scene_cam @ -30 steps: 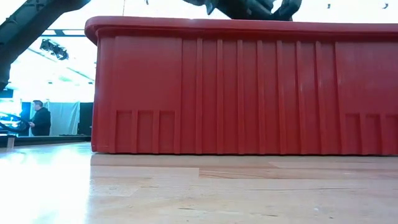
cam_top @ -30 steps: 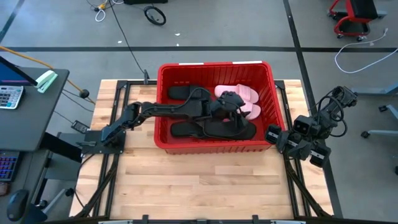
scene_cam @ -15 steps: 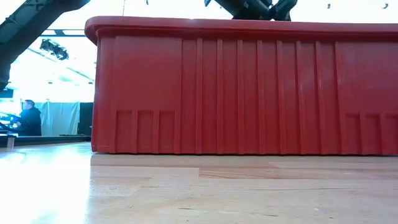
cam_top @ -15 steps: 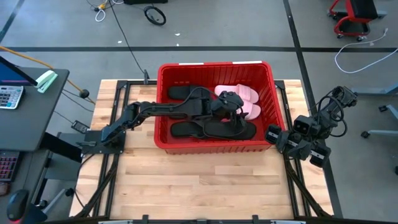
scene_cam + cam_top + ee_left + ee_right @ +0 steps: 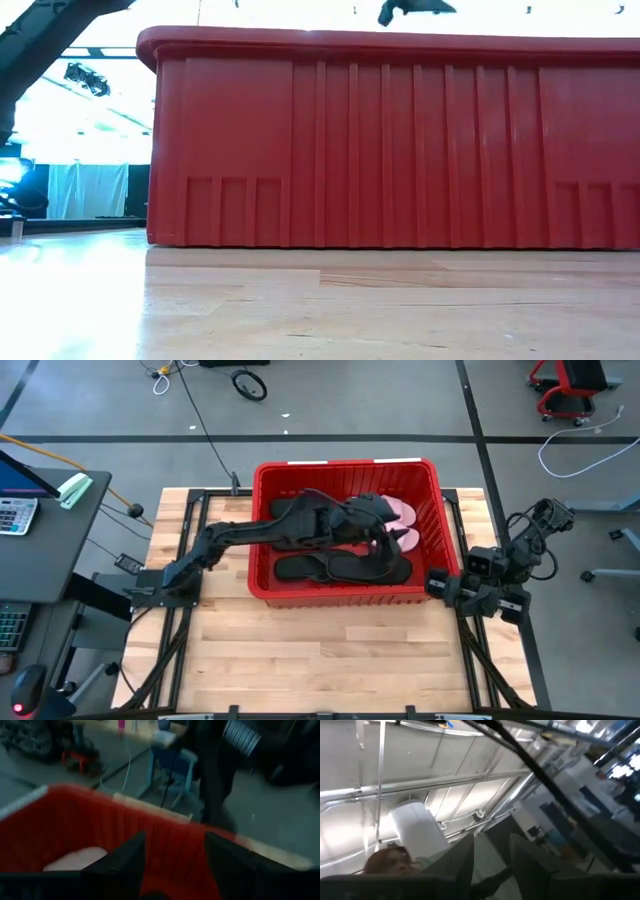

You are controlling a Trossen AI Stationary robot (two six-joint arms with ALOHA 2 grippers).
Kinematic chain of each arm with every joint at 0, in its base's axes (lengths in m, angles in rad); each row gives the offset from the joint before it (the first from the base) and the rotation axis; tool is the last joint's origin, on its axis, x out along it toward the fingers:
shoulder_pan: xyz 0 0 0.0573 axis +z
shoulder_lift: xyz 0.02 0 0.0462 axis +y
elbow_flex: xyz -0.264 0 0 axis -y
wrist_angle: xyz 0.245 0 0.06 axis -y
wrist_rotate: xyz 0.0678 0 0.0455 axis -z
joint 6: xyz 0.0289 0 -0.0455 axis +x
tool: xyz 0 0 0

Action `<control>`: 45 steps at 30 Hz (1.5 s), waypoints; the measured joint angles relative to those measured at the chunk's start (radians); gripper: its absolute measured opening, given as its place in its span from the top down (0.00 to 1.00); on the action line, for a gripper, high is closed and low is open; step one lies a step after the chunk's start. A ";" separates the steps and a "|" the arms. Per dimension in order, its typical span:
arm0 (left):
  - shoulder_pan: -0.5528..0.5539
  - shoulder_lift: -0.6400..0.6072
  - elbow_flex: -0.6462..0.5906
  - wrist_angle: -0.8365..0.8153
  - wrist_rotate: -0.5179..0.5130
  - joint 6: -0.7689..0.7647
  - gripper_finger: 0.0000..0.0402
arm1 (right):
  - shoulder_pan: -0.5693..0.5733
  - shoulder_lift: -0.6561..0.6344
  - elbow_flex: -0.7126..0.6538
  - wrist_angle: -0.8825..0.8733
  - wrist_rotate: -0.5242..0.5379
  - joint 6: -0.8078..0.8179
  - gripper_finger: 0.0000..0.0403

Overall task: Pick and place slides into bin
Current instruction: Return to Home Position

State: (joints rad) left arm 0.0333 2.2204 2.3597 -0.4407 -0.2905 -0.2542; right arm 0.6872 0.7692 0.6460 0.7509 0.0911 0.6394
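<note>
The red bin (image 5: 345, 595) stands at the middle of the table and fills the low view (image 5: 400, 140). On its floor lie two pale pink slides (image 5: 403, 525) at the far right and black sandals at the near left (image 5: 298, 568), the near right (image 5: 375, 571) and the far left (image 5: 285, 508). My left gripper (image 5: 381, 526) is open and empty above the bin's middle, near the pink slides. In the left wrist view (image 5: 172, 865) its fingers stand apart before the bin's far wall (image 5: 75, 815) and a pink slide (image 5: 75, 860). My right gripper (image 5: 470, 590) waits at the table's right edge, open and empty.
The bin's tall walls and rolled rim (image 5: 300, 38) ring the sandals. Bare wooden tabletop (image 5: 330, 650) lies in front of the bin. A desk with a keyboard (image 5: 15, 510) stands left of the table, and cables lie on the floor behind it.
My left gripper has risen from just over the near black sandals to above the bin's rim, going a little toward the far edge and tipping its fingers up. The sandals in the bin have stayed where they were.
</note>
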 joint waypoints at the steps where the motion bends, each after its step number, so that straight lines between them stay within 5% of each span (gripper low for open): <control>1: -0.005 -0.023 -0.022 0.053 0.000 0.000 0.50 | 0.000 -0.001 0.000 -0.010 -0.016 0.018 0.67; 7: -0.028 -0.137 -0.049 0.017 0.002 -0.023 0.54 | 0.003 -0.003 0.000 -0.046 -0.090 0.137 0.67; 12: -0.062 -0.212 -0.048 -0.075 -0.001 -0.042 0.56 | 0.002 -0.004 0.000 -0.141 -0.092 0.061 0.67; 23: -0.159 -0.410 -0.049 -0.517 -0.007 -0.230 0.54 | 0.002 -0.067 0.000 -0.371 -0.005 -0.059 0.67; 45: -0.529 -0.741 -0.049 -1.018 -0.572 -0.435 0.54 | 0.002 -0.383 0.000 -0.948 0.337 -0.164 0.67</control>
State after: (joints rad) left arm -0.4955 1.4792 2.3104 -1.4590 -0.8626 -0.6888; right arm 0.6891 0.3858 0.6460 -0.1971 0.4280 0.4751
